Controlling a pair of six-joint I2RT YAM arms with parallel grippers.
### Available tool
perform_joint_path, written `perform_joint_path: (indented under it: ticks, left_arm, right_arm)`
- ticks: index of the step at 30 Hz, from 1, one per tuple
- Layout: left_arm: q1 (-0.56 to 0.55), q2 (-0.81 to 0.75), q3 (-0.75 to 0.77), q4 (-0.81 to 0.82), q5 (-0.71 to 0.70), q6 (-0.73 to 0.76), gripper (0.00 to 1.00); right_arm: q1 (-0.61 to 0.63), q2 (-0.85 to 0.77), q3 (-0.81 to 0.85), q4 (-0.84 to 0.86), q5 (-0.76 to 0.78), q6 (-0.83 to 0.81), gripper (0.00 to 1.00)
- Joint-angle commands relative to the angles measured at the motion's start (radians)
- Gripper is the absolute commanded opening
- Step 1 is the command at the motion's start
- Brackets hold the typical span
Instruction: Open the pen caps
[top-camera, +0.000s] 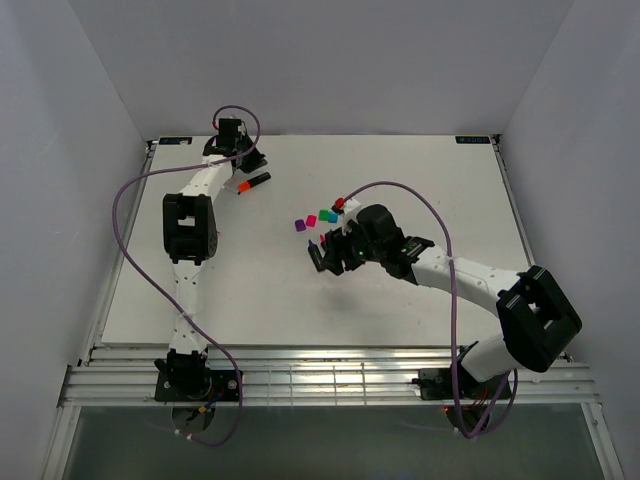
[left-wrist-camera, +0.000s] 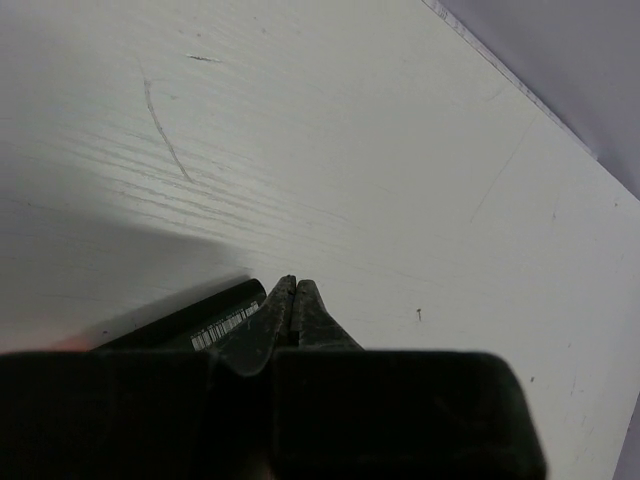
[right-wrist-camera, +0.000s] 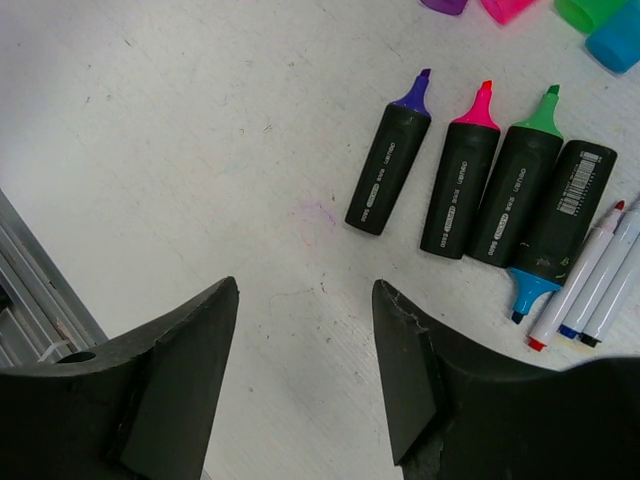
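Note:
In the right wrist view, four black highlighters lie side by side with bare tips: purple (right-wrist-camera: 390, 155), pink (right-wrist-camera: 462, 180), green (right-wrist-camera: 520, 185) and blue (right-wrist-camera: 565, 215), the blue one pointing the other way. Thin white pens (right-wrist-camera: 590, 285) lie to their right. Loose caps lie beyond: purple (right-wrist-camera: 445, 4), pink (right-wrist-camera: 505, 8), green (right-wrist-camera: 588, 12), blue (right-wrist-camera: 615, 42). My right gripper (right-wrist-camera: 304, 290) is open and empty, short of the highlighters. My left gripper (left-wrist-camera: 292, 298) is shut, empty, beside a black highlighter (left-wrist-camera: 200, 318) with its orange cap (top-camera: 243, 187) on.
In the top view the loose caps (top-camera: 318, 218) sit mid-table just beyond my right gripper (top-camera: 325, 258). My left gripper (top-camera: 256, 162) is far back left near the table's rear edge (top-camera: 320, 138). Purple cables loop over both arms.

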Motion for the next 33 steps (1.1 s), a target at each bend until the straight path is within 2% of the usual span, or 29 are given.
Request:
perform_joint_path:
  ticks: [1,13,19,23,29,33]
  left_arm:
    - [0.005,0.012,0.027,0.019,-0.031,0.015,0.07]
    - [0.007,0.051,0.037,-0.007,-0.054,0.031,0.11]
    - [0.007,0.046,0.004,-0.027,-0.024,0.025,0.07]
    - [0.004,-0.004,-0.1,-0.025,0.018,0.024,0.0]
    - [-0.019,-0.104,-0.264,-0.018,0.029,0.045,0.0]
    - [-0.031,-0.216,-0.435,0.013,0.01,0.048,0.0]
  right_arm:
    - [-0.002,-0.033,-0.007,0.023,0.012,0.004,0.62]
    - [-0.004,-0.053,-0.019,0.026,0.019,0.002,0.62]
    - [-0.007,-0.053,-0.019,0.029,0.015,0.004,0.62]
    - [-0.007,-0.05,-0.011,0.029,0.015,0.005,0.63]
    - [-0.007,-0.042,-0.002,0.034,-0.004,0.017,0.63]
    - [-0.005,-0.042,-0.005,0.044,-0.02,0.028,0.63]
